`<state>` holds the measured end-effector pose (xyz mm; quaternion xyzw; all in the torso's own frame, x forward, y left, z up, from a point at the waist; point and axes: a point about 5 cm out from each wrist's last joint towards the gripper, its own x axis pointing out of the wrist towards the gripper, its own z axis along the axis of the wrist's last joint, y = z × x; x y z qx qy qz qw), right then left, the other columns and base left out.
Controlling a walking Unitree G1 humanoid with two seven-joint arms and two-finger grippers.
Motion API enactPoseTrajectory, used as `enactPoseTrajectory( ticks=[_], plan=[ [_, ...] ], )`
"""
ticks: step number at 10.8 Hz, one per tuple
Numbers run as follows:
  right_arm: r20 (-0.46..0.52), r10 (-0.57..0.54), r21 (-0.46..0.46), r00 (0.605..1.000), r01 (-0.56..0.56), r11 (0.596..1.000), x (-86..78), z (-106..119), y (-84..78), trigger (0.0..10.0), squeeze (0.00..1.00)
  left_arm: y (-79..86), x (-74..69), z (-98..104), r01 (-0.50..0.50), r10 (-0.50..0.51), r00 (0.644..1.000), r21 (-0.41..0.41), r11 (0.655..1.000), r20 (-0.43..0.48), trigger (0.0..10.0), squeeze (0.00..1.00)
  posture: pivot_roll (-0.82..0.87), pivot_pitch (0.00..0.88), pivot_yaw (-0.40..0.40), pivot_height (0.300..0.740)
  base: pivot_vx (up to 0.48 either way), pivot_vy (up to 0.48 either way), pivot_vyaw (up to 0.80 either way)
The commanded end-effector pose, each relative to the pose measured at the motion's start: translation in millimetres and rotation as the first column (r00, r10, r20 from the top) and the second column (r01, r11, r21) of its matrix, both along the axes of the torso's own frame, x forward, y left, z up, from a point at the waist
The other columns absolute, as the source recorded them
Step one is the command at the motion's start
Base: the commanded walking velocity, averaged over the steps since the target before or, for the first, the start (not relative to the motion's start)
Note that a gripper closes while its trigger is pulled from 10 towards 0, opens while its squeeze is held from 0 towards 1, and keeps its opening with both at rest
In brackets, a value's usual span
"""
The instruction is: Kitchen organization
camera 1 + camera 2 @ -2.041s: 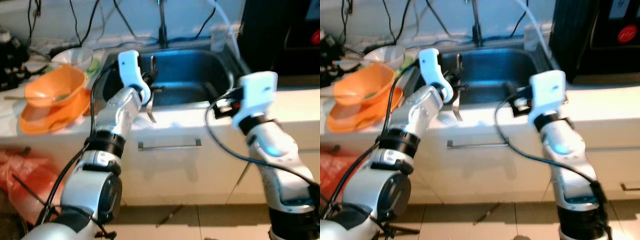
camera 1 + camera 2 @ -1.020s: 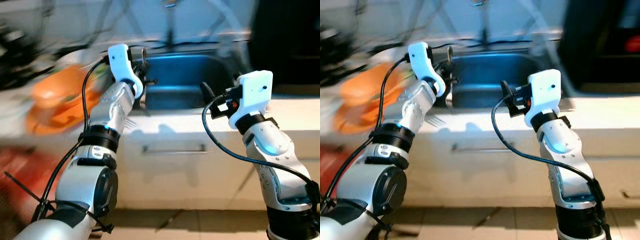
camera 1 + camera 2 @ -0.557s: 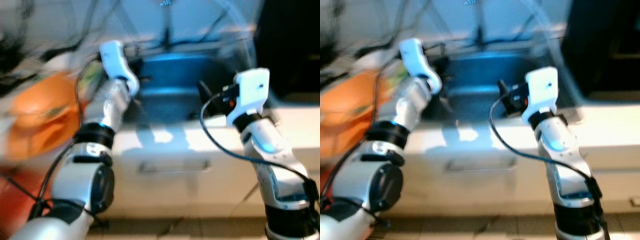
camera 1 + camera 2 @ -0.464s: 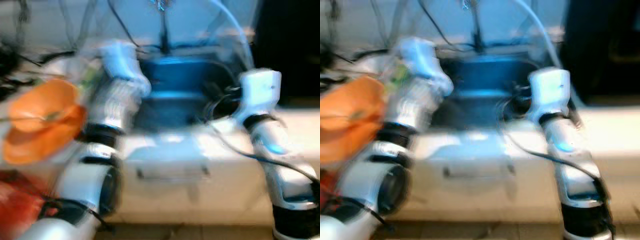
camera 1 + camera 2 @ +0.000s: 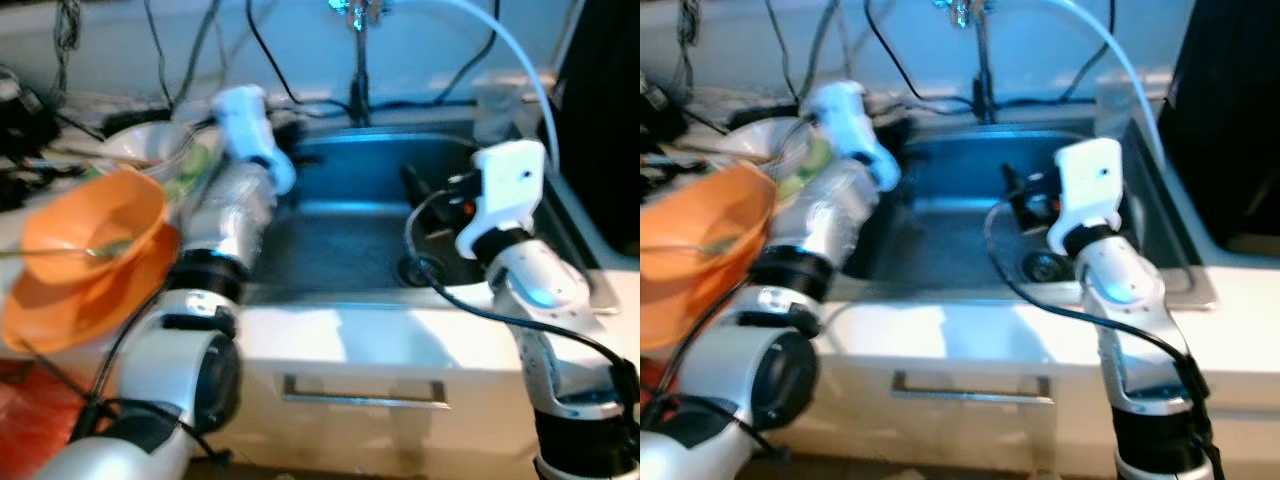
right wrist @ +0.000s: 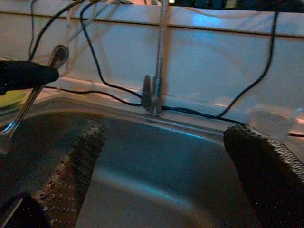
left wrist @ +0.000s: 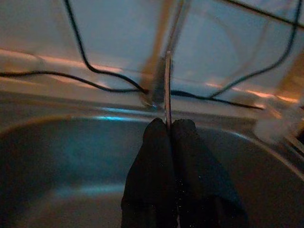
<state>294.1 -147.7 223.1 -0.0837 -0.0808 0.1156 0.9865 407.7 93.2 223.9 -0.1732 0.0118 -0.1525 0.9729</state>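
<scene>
left wrist view: left gripper (image 7: 170,124) clamped on a thin metal utensil (image 7: 167,85), now over the sink (image 5: 345,250) rather than its front edge as two seconds ago. right gripper (image 6: 161,156) spread wide, empty, over the basin. probably about to drop the utensil in.

We see a home kitchen: a steel sink (image 5: 350,240) with a tap (image 5: 357,50), a white counter (image 5: 400,335), orange bowls (image 5: 85,255).

Brushed steel sink (image 5: 340,245) is gleaming dull, orange bowl (image 5: 85,255) looking glossy plastic, right gripper (image 6: 161,171) pads showing rough, studded rubber.
</scene>
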Motion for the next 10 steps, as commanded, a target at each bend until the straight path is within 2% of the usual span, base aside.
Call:
enactPoseTrajectory(
  ticks=[1,10],
  plan=[
    [0.013,0.022,0.005,1.000,-0.022,1.000,-1.2,2.7,5.1,10.0,0.00,13.8,1.7,4.5,-0.034,0.034,0.999,0.000,0.999,0.012,10.0,0.00,-0.13,0.000,0.109,0.740,0.000,0.000,0.00],
    [0.012,0.027,0.010,1.000,-0.027,1.000,-1.3,2.5,6.5,10.0,0.00,16.9,3.3,4.3,-0.039,0.039,0.999,0.016,0.999,-0.004,10.0,0.00,-0.12,0.000,0.107,0.740,0.000,0.000,0.00]
  ],
)
